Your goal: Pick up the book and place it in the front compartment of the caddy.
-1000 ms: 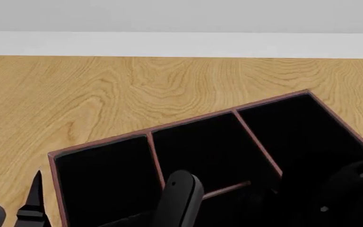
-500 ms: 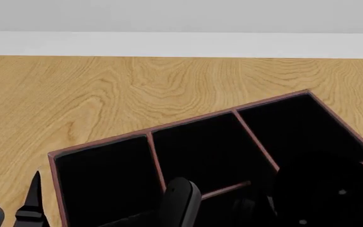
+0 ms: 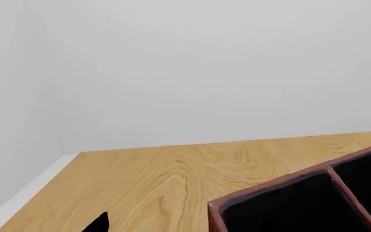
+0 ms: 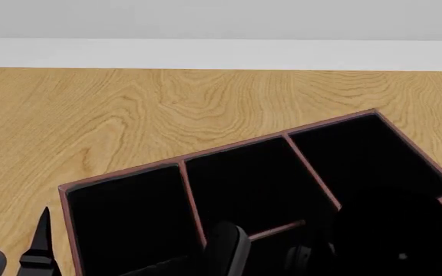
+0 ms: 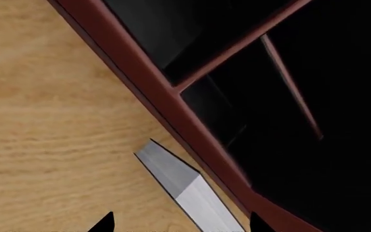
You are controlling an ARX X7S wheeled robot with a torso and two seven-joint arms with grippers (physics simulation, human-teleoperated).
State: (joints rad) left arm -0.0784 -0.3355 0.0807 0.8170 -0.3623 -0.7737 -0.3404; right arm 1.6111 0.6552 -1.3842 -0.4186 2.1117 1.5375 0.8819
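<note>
Book [image 5: 184, 191] stands upright on the wooden table [image 4: 129, 109], pale grey page edge showing, just beside the caddy [image 4: 282, 138] outer wall, outside every cell. Right gripper [image 5: 179, 223] above it, black fingertips [image 5: 103, 223] spread either side, not touching. Left gripper: only a finger [image 4: 43, 241] visible near caddy's corner, state unclear

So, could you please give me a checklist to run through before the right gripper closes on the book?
1. Book upright on the table, beside the caddy wall: ok.
2. Right gripper open, tips either side of the book: ok.
3. Finger room between book and caddy wall: cannot tell.
4. Front compartment free: cannot tell; the right arm hides part of the caddy in the head view.
5. Left gripper outside the caddy: ok.
</note>
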